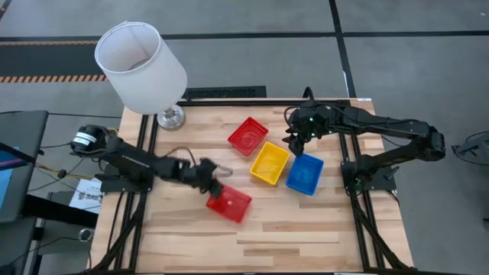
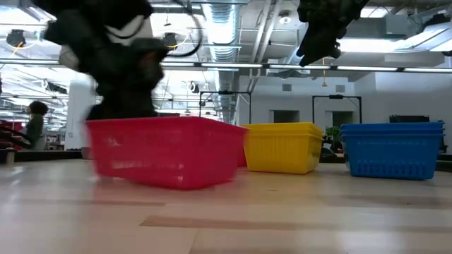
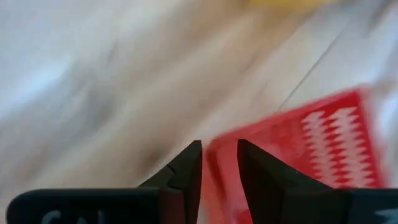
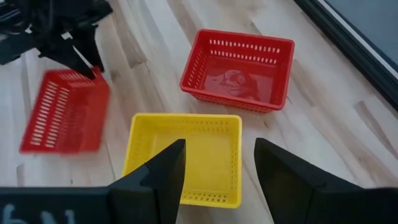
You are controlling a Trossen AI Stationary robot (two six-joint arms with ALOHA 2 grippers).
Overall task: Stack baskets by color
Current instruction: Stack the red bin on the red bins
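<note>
My left gripper (image 1: 218,186) is at the near-left part of the table, shut on a red basket (image 1: 229,204), which is blurred in the low view (image 2: 169,152). A second red basket (image 1: 248,136), a yellow basket (image 1: 270,163) and a blue basket (image 1: 305,173) rest on their bottoms in a slanted row at the middle. My right gripper (image 1: 296,141) hangs open above the yellow and blue baskets and touches nothing; in its own wrist view (image 4: 217,149) the yellow basket (image 4: 186,155) lies below its fingers. My left gripper has the red basket's rim (image 3: 219,155) between its two fingers, one finger (image 3: 189,171) on the outer side over the bare wood, the other (image 3: 255,171) on the basket's side. It comes slanting down from the table's left. The basket sits tilted, low over the table.
A white lampshade (image 1: 141,65) on a metal foot (image 1: 171,118) stands at the table's far left corner. Bare wood lies along the near edge (image 1: 290,244) and to the right of the held basket. The blue basket (image 2: 392,149) shows layered rims in the low view.
</note>
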